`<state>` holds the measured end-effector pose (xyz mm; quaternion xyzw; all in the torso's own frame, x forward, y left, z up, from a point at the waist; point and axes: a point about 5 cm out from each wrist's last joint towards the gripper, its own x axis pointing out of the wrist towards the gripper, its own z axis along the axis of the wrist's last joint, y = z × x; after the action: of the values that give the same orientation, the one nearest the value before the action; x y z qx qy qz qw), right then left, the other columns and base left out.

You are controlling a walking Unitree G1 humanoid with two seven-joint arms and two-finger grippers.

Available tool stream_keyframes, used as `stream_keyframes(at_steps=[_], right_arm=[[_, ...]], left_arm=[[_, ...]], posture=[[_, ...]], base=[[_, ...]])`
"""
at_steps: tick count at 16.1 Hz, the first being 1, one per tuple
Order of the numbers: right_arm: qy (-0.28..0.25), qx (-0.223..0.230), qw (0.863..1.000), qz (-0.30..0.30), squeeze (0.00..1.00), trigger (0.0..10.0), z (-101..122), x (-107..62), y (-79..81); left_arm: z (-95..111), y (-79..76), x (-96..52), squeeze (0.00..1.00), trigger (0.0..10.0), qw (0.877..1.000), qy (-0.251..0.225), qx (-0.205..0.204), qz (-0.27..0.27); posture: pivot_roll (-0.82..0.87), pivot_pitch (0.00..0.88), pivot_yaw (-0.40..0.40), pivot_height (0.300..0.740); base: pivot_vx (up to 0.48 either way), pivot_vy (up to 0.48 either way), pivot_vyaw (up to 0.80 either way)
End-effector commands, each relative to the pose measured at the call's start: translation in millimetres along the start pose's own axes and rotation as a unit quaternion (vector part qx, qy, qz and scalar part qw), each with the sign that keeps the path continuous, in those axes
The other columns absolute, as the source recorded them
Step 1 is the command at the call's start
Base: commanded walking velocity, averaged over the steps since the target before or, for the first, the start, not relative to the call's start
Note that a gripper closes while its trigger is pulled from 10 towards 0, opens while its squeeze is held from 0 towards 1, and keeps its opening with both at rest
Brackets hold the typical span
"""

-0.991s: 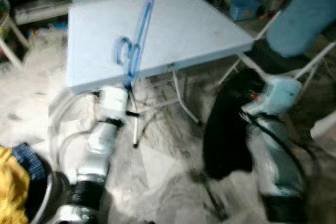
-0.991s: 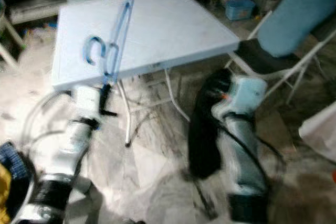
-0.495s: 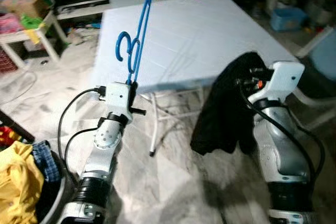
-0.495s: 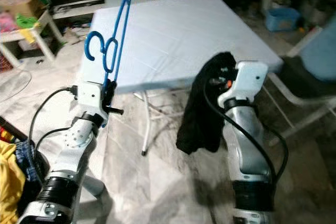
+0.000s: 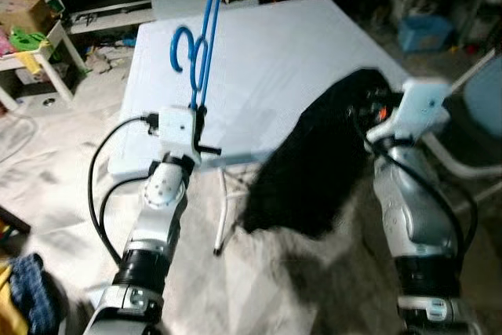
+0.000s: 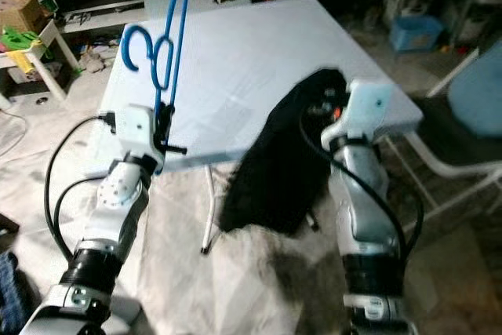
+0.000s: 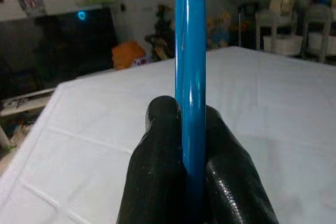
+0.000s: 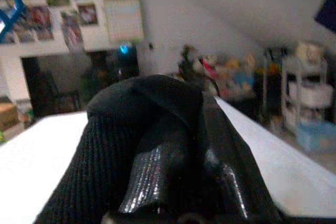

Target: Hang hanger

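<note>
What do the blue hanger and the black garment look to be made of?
The blue hanger, clamped in the left gripper, looks like glossy moulded plastic: smooth, evenly coloured, with a highlight streak along it. The black garment, held by the right gripper, looks like matte ribbed knit, wool or synthetic: fine parallel ridges show, and it drapes softly.

White folding table (image 5: 314, 52) on marbled floor (image 5: 55, 186); blue chair (image 6: 478, 92) beside.

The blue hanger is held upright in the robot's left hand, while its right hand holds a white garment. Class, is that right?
Not quite. The garment in the right hand is black, as both eye views show. The blue hanger is indeed upright in the left hand.
</note>
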<state>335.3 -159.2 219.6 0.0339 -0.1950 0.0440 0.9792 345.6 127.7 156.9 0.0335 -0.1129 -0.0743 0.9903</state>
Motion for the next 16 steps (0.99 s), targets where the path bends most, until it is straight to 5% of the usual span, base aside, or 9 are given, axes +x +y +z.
stream_keyframes(at_steps=[1, 6, 12, 16], right_arm=[[-0.013, 0.006, 1.000, 0.018, 0.00, 10.0, 4.3, 5.3, 10.8], [-0.020, 0.006, 0.999, 0.047, 0.00, 10.0, 7.5, 19.1, 23.5], [-0.008, -0.003, 0.998, 0.066, 0.00, 10.0, 1.4, 18.9, 21.9], [-0.011, 0.011, 0.997, 0.079, 0.00, 10.0, 8.4, 37.3, 20.1]], left_arm=[[3.1, 12.2, 0.3, 0.00, 10.0, 1.000, -0.007, 0.004, 0.024], [9.0, 17.1, 5.0, 0.00, 10.0, 0.999, -0.017, 0.015, 0.049], [3.6, 30.5, -12.5, 0.00, 10.0, 0.994, -0.011, 0.051, 0.101], [4.3, 33.0, -26.1, 0.00, 10.0, 0.991, -0.012, 0.067, 0.117]], posture=[[-0.09, 0.065, 0.046, 0.740], [-0.07, 0.077, 0.026, 0.740], [-0.05, 0.090, -0.002, 0.740], [-0.02, 0.099, -0.025, 0.740]], base=[[0.420, 0.000, 0.00], [0.236, 0.000, 0.00], [0.000, 0.000, 0.00], [0.000, 0.000, 0.00]])
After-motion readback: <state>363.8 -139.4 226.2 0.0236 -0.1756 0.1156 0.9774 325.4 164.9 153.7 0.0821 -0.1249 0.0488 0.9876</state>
